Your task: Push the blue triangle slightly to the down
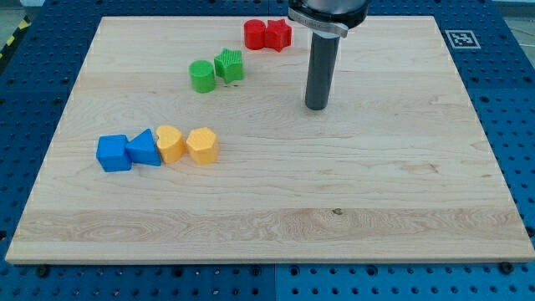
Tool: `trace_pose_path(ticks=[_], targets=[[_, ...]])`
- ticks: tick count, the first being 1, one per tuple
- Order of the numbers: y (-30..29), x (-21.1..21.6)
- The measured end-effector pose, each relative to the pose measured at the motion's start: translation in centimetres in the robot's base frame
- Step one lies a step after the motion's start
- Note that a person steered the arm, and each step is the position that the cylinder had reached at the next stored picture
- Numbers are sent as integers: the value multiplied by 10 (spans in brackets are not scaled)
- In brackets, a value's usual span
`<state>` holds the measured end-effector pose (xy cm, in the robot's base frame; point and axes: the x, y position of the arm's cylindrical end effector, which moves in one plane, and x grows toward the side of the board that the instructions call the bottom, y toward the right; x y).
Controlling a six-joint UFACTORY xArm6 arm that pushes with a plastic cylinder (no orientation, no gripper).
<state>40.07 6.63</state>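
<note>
The blue triangle (144, 149) lies on the wooden board (334, 192) at the view's left. It touches a blue cube (114, 153) on its left and a yellow block (170, 143) on its right. My tip (315, 106) stands on the board far to the right of the triangle and a little higher in the view, touching no block.
A second yellow block (202, 145) sits right of the first. A green cylinder (201, 75) and a green star-shaped block (228, 65) lie at upper middle. Two red blocks (267, 35) lie near the top edge, left of the rod.
</note>
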Motion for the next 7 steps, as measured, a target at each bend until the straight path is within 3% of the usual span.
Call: trace_pose_path(ticks=[2,7], targets=[[0,11],[-68,16]])
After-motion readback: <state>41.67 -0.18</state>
